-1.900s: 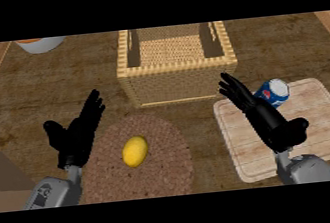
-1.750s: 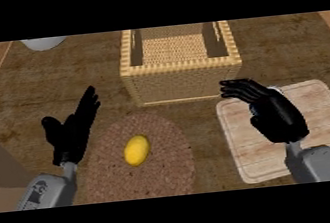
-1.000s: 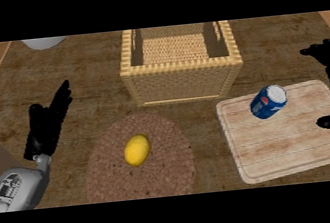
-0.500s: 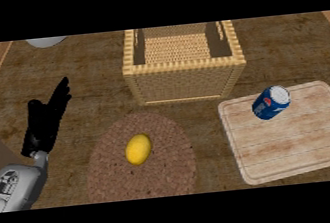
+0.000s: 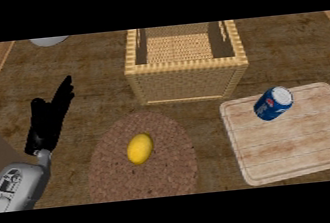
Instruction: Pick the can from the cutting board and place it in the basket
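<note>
- One counter [image 5: 296, 50] of dark brown wood grain fills the head view and carries every item listed below.
- One wicker basket [image 5: 187, 83], rectangular and open-topped, stands at the upper centre of the counter. Its woven floor is visible between the walls, and nothing can be seen inside it.
- One cutting board [image 5: 304, 140] of pale wood with rounded corners lies flat at the lower right. Its upper left corner is near the basket's front right corner, but the two are apart.
- One round woven mat [image 5: 114, 173], brown, lies flat at the lower centre. It is in front of the basket and to the left of the cutting board, and touches neither.
- One grey forearm [image 5: 16, 185] enters from the lower left corner of the view.
- One left robot hand [image 5: 47, 122], black, is held at the left side of the view, well apart from the mat and the basket. Its fingers are straight, close together and pointing upward. It holds nothing and touches none of the objects.
- One can [image 5: 273, 103], blue with a silver end, stands upright at the cutting board's upper left corner, just right of the basket's front corner. Its silver end points up.
- One lemon [image 5: 140, 148], yellow, rests on the mat near its centre.
- One pale rounded object [image 5: 50, 40] is cut off by the top left edge of the view. What it is cannot be determined.
</note>
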